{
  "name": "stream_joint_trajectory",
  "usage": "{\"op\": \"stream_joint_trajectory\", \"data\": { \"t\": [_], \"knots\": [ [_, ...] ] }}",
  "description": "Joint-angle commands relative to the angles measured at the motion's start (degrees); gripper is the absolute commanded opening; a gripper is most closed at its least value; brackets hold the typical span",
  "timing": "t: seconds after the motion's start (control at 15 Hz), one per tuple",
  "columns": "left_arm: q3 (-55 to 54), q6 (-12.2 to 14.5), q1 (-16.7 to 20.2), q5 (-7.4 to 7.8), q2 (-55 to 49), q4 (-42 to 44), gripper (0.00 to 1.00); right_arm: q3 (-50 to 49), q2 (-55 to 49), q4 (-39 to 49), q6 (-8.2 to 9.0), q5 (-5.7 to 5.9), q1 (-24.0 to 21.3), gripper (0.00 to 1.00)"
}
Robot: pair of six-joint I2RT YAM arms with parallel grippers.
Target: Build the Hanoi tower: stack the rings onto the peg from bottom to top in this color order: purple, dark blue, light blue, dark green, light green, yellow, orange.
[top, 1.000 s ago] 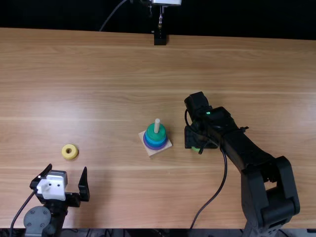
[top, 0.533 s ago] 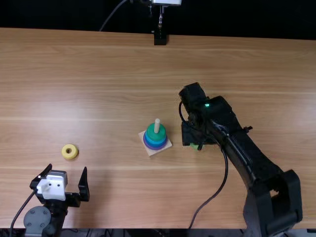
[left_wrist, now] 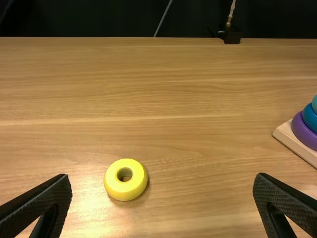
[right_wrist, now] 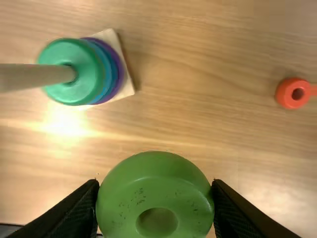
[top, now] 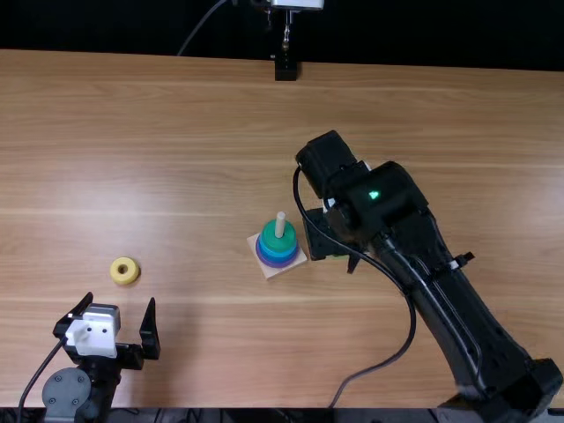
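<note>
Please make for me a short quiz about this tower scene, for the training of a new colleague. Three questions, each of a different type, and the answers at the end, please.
1. Short answer: Which ring is held between the fingers of the right gripper?
2. True or false: The yellow ring lies on the table, away from the peg.
3. Fill in the blank: On the peg, the top ring is ____ in color.

Key: 1. The light green ring. 2. True. 3. Dark green.
</note>
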Motion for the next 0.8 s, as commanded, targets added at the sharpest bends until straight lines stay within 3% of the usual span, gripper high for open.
{"op": "stream_joint_trajectory", "data": {
  "t": [0.0,0.27,0.73],
  "knots": [
    [-6.04,0.83,0.55,0.03,-0.71,-4.61,1.0,6.04,2.1,-1.8,-0.05,0.22,1.43,0.02],
    [-6.04,0.83,0.55,0.14,-0.71,-4.61,1.0,15.18,7.02,-4.86,0.16,0.22,3.1,0.02],
    [-6.04,0.83,0.55,0.03,-0.71,-4.61,1.0,22.65,14.23,-4.75,0.58,0.22,4.68,0.02]
  ]
}}
